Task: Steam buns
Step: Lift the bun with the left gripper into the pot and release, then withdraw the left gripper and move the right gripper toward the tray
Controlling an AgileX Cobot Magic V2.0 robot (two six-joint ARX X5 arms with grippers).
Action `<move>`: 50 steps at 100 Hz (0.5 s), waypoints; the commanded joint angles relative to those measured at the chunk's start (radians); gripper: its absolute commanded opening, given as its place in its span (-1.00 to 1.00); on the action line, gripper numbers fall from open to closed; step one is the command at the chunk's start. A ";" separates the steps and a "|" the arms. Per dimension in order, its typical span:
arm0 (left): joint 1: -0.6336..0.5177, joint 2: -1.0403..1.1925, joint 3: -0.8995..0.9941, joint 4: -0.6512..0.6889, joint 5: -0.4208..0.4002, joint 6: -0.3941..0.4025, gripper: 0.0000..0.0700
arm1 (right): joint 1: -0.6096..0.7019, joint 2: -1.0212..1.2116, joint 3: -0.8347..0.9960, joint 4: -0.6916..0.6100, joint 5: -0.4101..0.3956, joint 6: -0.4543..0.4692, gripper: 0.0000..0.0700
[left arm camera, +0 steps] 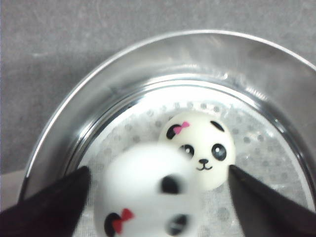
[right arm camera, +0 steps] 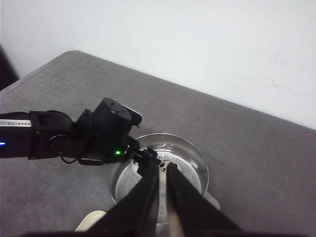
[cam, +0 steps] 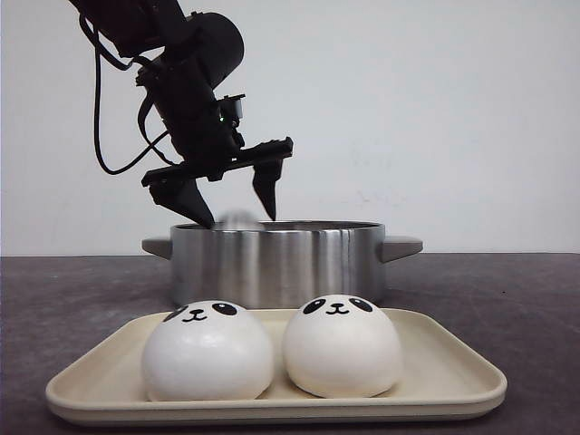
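Observation:
Two white panda-face buns [cam: 207, 353] [cam: 343, 349] sit side by side on a beige tray [cam: 435, 381] at the front. My left gripper [cam: 238, 217] hangs open just above the rim of the steel pot [cam: 272, 263]. In the left wrist view one bun with a pink bow [left arm camera: 202, 145] rests on the perforated steamer sheet inside the pot [left arm camera: 59, 123]. A second bow bun [left arm camera: 148, 192] is blurred between the open fingers [left arm camera: 54, 202], touching neither. My right gripper [right arm camera: 163, 168] is shut and empty, high above the pot [right arm camera: 192, 163].
The pot has two side handles [cam: 403, 245] and stands behind the tray on a grey table. The left arm [right arm camera: 89, 136] reaches over the pot's rim. A white wall stands behind the table.

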 commanded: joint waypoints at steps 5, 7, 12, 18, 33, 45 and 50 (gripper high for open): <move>-0.007 0.022 0.021 0.007 -0.003 0.013 0.71 | 0.010 0.012 0.018 0.009 0.001 -0.011 -0.95; -0.007 0.022 0.021 0.007 -0.003 0.013 0.71 | 0.010 0.012 0.018 0.009 0.000 -0.011 -0.95; -0.007 0.022 0.027 -0.002 -0.002 0.013 0.71 | 0.010 0.012 0.018 0.008 0.001 -0.011 -0.95; -0.007 0.014 0.050 -0.065 0.006 0.003 0.70 | 0.010 0.012 0.018 0.002 0.001 -0.018 -0.95; -0.018 -0.036 0.084 -0.199 0.003 -0.022 0.33 | 0.008 0.013 -0.021 -0.021 0.033 -0.037 -0.95; -0.046 -0.124 0.084 -0.235 -0.031 0.006 0.24 | -0.010 0.013 -0.113 -0.019 0.047 -0.035 -0.95; -0.060 -0.173 0.084 -0.246 -0.049 0.021 0.24 | -0.024 0.013 -0.166 -0.017 0.044 -0.024 -0.95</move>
